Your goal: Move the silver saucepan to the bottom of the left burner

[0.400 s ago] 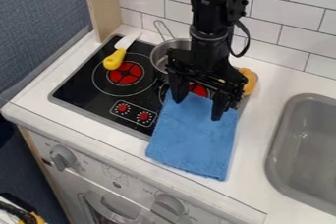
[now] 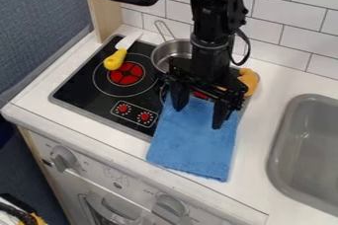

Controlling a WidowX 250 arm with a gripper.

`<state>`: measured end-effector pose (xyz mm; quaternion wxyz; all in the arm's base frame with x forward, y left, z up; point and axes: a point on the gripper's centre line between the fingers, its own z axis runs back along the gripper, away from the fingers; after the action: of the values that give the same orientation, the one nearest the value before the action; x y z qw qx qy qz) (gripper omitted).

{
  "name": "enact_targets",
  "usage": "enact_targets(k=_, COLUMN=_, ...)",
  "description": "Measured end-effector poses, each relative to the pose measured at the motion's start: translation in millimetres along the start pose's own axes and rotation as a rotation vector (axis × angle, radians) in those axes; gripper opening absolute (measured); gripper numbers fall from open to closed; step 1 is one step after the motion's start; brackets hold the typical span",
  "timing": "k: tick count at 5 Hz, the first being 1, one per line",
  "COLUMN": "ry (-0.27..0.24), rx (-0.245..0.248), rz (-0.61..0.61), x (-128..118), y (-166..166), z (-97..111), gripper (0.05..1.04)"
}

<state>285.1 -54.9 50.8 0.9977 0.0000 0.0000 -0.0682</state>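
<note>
Hand (image 2: 198, 119) has shifted slightly down the view, over blue cloth (image 2: 191, 146).

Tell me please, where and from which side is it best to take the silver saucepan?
I would grip the saucepan by its handle, coming down from above, with one finger on each long side. The handle is a slim loop that sticks out from the bowl toward the tiled wall. Since the wall is close, gripping nearer the bowl would probably be safer.
</note>
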Motion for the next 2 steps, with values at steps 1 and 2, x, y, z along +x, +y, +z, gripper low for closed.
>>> enact_targets(k=1, ry=-0.028, rx=-0.037, rz=0.004, x=1, y=-6, z=9, gripper=0.999)
enact_targets(k=2, ry=-0.067, rx=-0.017, rz=-0.006, x=3, y=-1, z=22, gripper=0.999)
